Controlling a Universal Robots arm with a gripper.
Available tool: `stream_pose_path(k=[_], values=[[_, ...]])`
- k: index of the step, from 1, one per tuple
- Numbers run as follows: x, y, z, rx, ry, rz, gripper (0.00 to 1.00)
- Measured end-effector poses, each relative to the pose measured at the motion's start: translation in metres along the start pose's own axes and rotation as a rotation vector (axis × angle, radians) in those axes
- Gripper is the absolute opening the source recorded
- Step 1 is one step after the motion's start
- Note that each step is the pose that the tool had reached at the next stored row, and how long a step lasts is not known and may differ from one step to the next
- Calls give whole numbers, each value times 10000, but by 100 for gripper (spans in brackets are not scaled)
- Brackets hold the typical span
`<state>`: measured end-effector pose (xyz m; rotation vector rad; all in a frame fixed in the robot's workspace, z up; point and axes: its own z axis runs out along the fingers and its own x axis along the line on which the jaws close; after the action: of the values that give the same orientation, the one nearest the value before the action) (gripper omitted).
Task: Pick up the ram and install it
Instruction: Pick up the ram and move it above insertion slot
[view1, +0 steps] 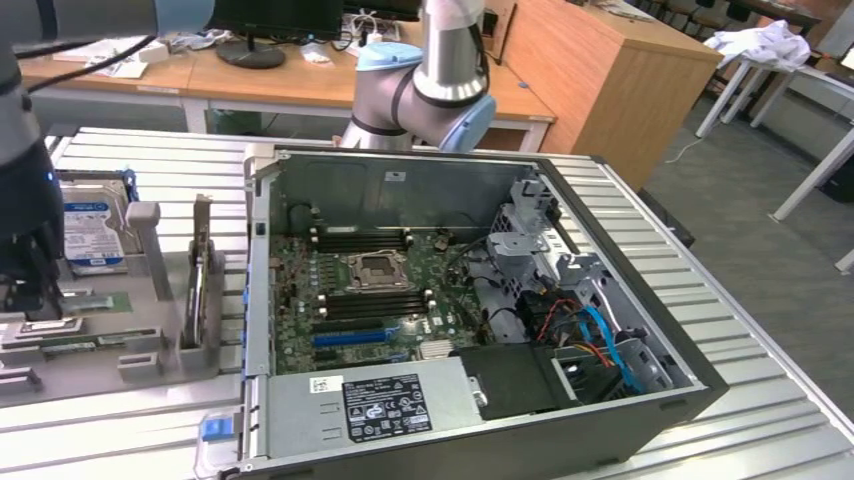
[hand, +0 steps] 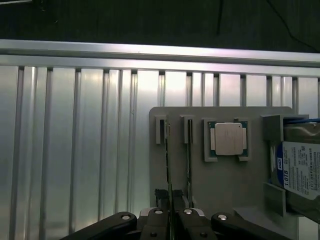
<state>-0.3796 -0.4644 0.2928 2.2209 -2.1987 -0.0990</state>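
One stick mattered at this moment: the ram (hand: 168, 165), held on edge in the gripper above the grey holder (hand: 225, 185) on the ribbed metal surface (hand: 75, 150), with the square silver processor (hand: 228, 138) and the hard drive (hand: 300, 165) parked further along the same holder. The gripper (hand: 171, 220) sat directly over the near end of the stick, its jaws drawn in tight against the board's two faces — pinching the ram, which had already left its slot. To do the lift well, the pull had probably needed to run straight up along the slot walls, without twisting, so that the thin board would neither bind nor flex, and clear of the neighbouring slot (hand: 188, 131). The open computer case (view1: 441, 300) lay beside the holder, towards the exterior view's right.
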Motion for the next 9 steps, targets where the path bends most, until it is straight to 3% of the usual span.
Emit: stream_pose_path(k=[9], values=[[-11,12,-338,-41,0,1,14]])
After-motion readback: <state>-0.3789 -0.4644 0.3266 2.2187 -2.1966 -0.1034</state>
